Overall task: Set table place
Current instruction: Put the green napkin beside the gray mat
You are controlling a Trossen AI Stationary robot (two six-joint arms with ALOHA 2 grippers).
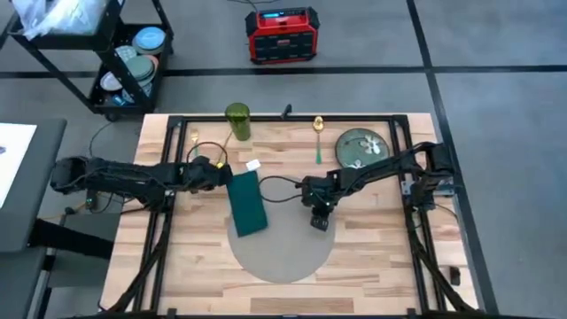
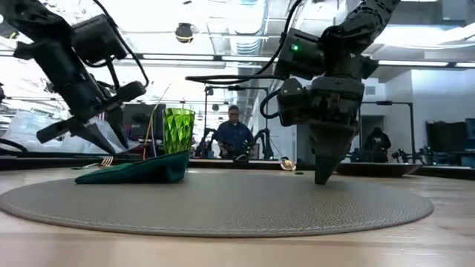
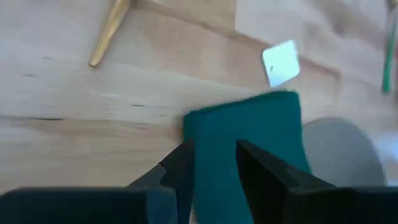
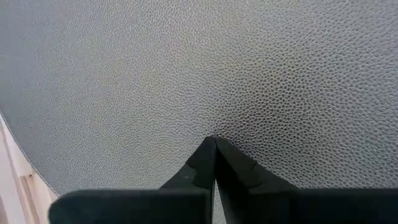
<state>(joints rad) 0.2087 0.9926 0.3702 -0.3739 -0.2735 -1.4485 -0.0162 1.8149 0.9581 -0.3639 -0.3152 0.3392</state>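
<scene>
The right gripper (image 1: 320, 221), clenched on nothing, presses its tips onto the round mat (image 1: 282, 257) near the mat's right edge. The left gripper (image 1: 223, 171), fingers parted, hovers over the green cloth (image 1: 248, 203), which overlaps the mat's far-left rim at the table (image 1: 372, 257) centre.

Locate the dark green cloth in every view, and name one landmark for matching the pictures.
High view: the dark green cloth lies centre-left, half over the round mat's upper-left edge.
Low view: the cloth sits at left, on the mat's far edge, below the green glass.
Left wrist view: the cloth fills the lower centre, beyond the left gripper.
Right wrist view: not in it; only the mat.
Shared landmark: the mat.
</scene>
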